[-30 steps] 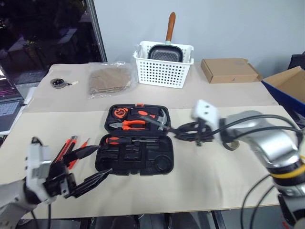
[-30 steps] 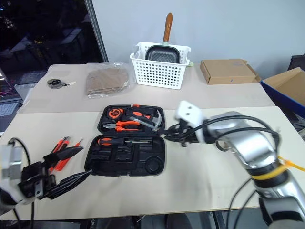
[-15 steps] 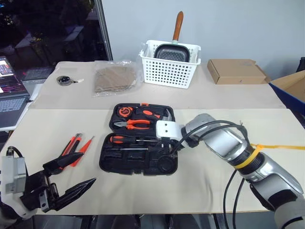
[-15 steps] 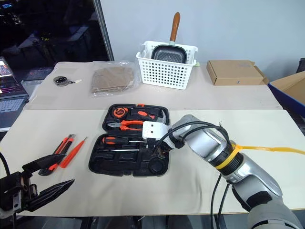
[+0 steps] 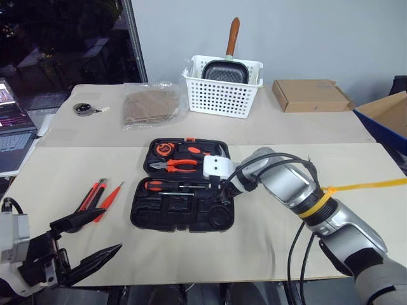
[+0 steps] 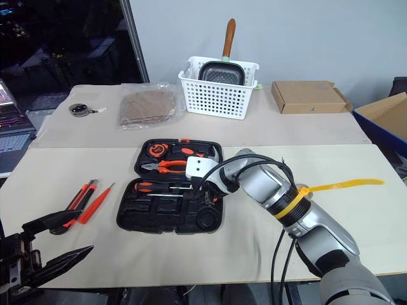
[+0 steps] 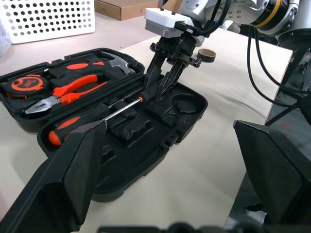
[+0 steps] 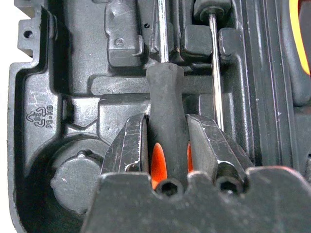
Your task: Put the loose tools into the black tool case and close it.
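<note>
The black tool case lies open at mid-table. One orange-and-black screwdriver rests in its near half. My right gripper is shut on the handle of a second screwdriver and hangs low over the right part of that near half, the shaft pointing along a moulded recess. The orange-black utility knife and the red stick tool lie on the table left of the case. A tan tape roll sits on the table beyond the right gripper. My left gripper is open near the front left edge, holding nothing.
The case's far half holds orange-handled pliers, a hammer and a tape measure. At the back stand a white basket with a pan, a cardboard box and a bagged brown stack. A laptop sits far left.
My right gripper, still gripping the screwdriver, has swung from beside the case's right edge to over its near half and sunk lower. The camera view has shifted.
</note>
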Controlling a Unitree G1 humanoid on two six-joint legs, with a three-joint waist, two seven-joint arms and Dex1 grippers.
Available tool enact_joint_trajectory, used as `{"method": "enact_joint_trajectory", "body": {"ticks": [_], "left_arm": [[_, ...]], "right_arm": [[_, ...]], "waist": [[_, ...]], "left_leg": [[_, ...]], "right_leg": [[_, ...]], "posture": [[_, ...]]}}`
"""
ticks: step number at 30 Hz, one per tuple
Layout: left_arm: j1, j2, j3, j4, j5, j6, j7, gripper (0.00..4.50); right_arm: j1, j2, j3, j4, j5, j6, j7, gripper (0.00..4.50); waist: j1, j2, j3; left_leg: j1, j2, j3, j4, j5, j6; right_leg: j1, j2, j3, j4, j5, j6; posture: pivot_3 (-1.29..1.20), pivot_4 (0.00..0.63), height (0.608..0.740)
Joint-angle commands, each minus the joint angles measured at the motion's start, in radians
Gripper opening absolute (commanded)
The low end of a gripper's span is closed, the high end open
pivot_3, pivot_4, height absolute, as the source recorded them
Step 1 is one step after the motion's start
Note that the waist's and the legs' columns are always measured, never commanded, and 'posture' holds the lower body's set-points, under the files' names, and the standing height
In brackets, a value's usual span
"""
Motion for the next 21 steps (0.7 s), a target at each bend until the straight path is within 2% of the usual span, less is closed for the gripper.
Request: {"method": "enact_joint_trajectory", "body": {"ticks": [1, 18, 20, 21], "left_arm": [[-0.018, 0.020, 0.002, -0.031, -0.032, 0.011, 0.027, 4.50], [-0.038, 0.028, -0.025, -0.021, -0.016, 0.011, 0.028, 4.50], [-0.037, 0.028, -0.026, -0.022, -0.015, 0.011, 0.028, 4.50], [-0.037, 0.027, -0.026, -0.022, -0.015, 0.011, 0.028, 4.50]], "right_arm": [[-0.015, 0.014, 0.010, 0.026, -0.030, 0.023, -0.007, 0.91], [-0.032, 0.030, 0.055, 0.112, -0.099, -0.079, 0.036, 0.91], [-0.032, 0.032, 0.045, 0.111, -0.097, -0.091, 0.042, 1.91], [-0.032, 0.035, 0.035, 0.106, -0.094, -0.088, 0.040, 2.20]], "waist": [[-0.001, 0.000, 0.000], [-0.003, 0.000, 0.000], [-0.002, 0.000, 0.000], [-0.001, 0.000, 0.000]], "left_leg": [[0.000, 0.000, 0.000, 0.000, 0.000, 0.000], [0.003, 0.001, 0.001, 0.000, 0.000, 0.000], [0.003, 0.001, 0.001, 0.000, 0.000, 0.000], [0.003, 0.001, 0.000, 0.000, 0.000, 0.000]], "right_leg": [[0.000, 0.000, 0.000, 0.000, 0.000, 0.000], [0.002, -0.002, 0.001, 0.001, 0.000, -0.001], [0.002, -0.002, 0.000, 0.001, 0.000, -0.001], [0.002, -0.002, 0.000, 0.001, 0.000, -0.001]], "posture": [[0.00, 0.150, 0.740], [0.00, 0.150, 0.740], [0.00, 0.150, 0.740], [0.00, 0.150, 0.740]]}}
